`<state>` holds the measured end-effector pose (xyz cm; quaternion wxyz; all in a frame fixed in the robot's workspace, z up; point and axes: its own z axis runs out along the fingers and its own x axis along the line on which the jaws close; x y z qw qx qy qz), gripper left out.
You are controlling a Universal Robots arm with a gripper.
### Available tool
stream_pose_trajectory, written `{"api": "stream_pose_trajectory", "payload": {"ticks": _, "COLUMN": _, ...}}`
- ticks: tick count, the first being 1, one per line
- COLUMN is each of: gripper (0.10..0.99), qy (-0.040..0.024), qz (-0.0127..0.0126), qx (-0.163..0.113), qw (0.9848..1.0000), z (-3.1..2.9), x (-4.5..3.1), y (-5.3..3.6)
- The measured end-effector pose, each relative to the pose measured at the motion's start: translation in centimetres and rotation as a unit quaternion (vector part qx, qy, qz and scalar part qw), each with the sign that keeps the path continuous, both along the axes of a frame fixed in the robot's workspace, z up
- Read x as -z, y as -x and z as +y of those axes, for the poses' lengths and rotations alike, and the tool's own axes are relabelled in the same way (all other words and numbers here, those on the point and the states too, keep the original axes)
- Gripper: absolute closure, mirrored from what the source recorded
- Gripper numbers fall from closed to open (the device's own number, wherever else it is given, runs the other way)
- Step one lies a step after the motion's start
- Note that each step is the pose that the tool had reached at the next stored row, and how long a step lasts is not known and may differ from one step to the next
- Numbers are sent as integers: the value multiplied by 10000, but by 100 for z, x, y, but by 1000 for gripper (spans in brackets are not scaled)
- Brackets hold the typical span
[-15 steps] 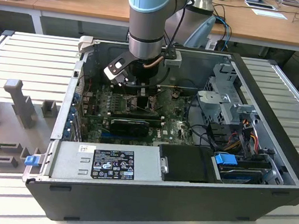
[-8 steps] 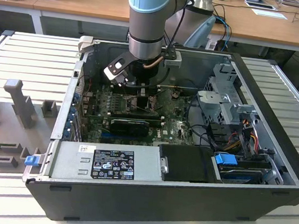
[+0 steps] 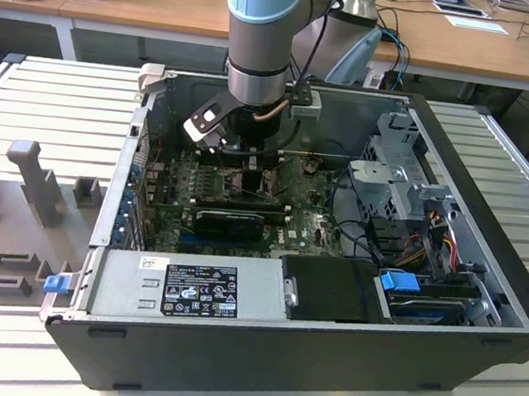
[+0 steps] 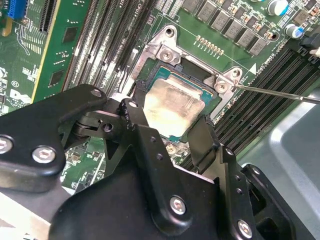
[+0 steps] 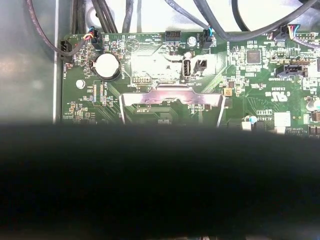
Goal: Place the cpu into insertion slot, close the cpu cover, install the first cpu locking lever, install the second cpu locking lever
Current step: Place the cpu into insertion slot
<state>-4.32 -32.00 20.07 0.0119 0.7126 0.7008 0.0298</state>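
In the second wrist view the cpu (image 4: 172, 105), a pale silver square chip, lies in the insertion slot (image 4: 192, 66) with a green border showing around it. My gripper (image 4: 167, 125) straddles it, and its black fingers (image 4: 137, 117) sit against two opposite edges of the chip, hiding the near part. A thin locking lever (image 4: 280, 93) sticks out from the socket's corner screw. In the first wrist view the cpu cover (image 5: 172, 95) stands swung open above the board. In the exterior view the arm's wrist (image 3: 252, 112) reaches down into the computer case over the motherboard.
Long black memory slots (image 4: 260, 100) and card slots (image 4: 115, 45) flank the socket. In the case, a power supply (image 3: 189, 289) sits at the front, a drive cage (image 3: 398, 184) on the exterior view's right, and a black card (image 3: 229, 221) near the socket. Cables (image 3: 364, 237) run beside the board.
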Motion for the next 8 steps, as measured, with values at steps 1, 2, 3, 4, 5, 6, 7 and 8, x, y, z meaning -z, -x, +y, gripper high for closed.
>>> {"api": "stream_pose_trajectory", "payload": {"ticks": 1, "gripper": 482, "qy": 0, "qz": 0, "qx": 0, "qw": 10000, "z": 0, "x": 0, "y": 0}}
{"api": "stream_pose_trajectory", "payload": {"ticks": 2, "gripper": 482, "qy": 0, "qz": 0, "qx": 0, "qw": 10000, "z": 0, "x": -5, "y": 0}}
{"api": "stream_pose_trajectory", "payload": {"ticks": 3, "gripper": 482, "qy": 0, "qz": 0, "qx": 0, "qw": 10000, "z": 0, "x": -14, "y": 0}}
{"api": "stream_pose_trajectory", "payload": {"ticks": 4, "gripper": 482, "qy": 0, "qz": 0, "qx": 0, "qw": 10000, "z": 0, "x": -35, "y": 0}}
{"api": "stream_pose_trajectory", "payload": {"ticks": 5, "gripper": 494, "qy": 0, "qz": 0, "qx": 0, "qw": 10000, "z": 0, "x": -54, "y": 0}}
{"api": "stream_pose_trajectory", "payload": {"ticks": 6, "gripper": 494, "qy": 0, "qz": 0, "qx": 0, "qw": 10000, "z": 0, "x": -69, "y": 0}}
{"api": "stream_pose_trajectory", "payload": {"ticks": 7, "gripper": 627, "qy": 0, "qz": -1, "qx": 0, "qw": 10000, "z": 0, "x": -75, "y": 0}}
{"api": "stream_pose_trajectory", "payload": {"ticks": 8, "gripper": 686, "qy": 0, "qz": 0, "qx": 0, "qw": 10000, "z": 0, "x": -81, "y": 0}}
